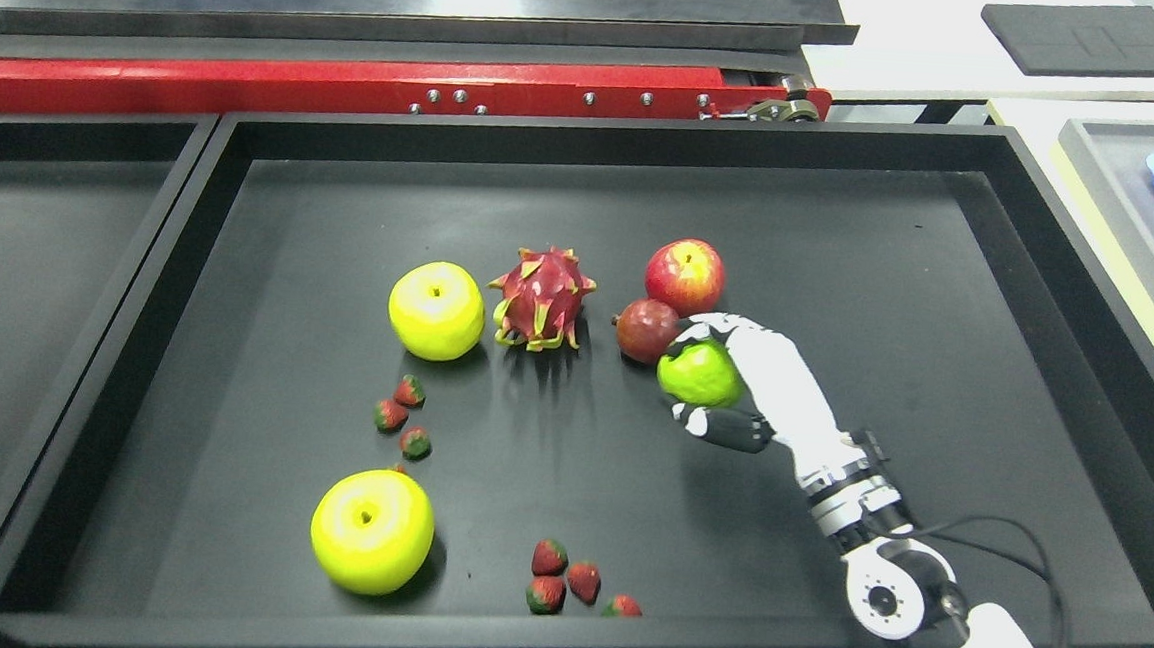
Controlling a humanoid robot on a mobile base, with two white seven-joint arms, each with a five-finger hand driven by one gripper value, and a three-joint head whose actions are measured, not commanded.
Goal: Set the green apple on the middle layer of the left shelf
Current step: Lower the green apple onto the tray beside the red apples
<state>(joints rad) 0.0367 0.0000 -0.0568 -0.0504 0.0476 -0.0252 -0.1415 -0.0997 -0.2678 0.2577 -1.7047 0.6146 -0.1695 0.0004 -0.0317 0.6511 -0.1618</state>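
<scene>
We have the green apple (699, 374) wrapped in our right hand (734, 379), fingers (712, 324) curled over its top and thumb beneath. It is held up above the black tray (589, 129), in front of a dark red fruit (646, 329).

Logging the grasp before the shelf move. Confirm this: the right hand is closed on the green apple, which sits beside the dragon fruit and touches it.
Wrong on one point. In the head view the right hand is closed on the green apple, but no fruit touches it: the dark red passion fruit is only behind it in the view; the dragon fruit sits apart, further left.
</scene>
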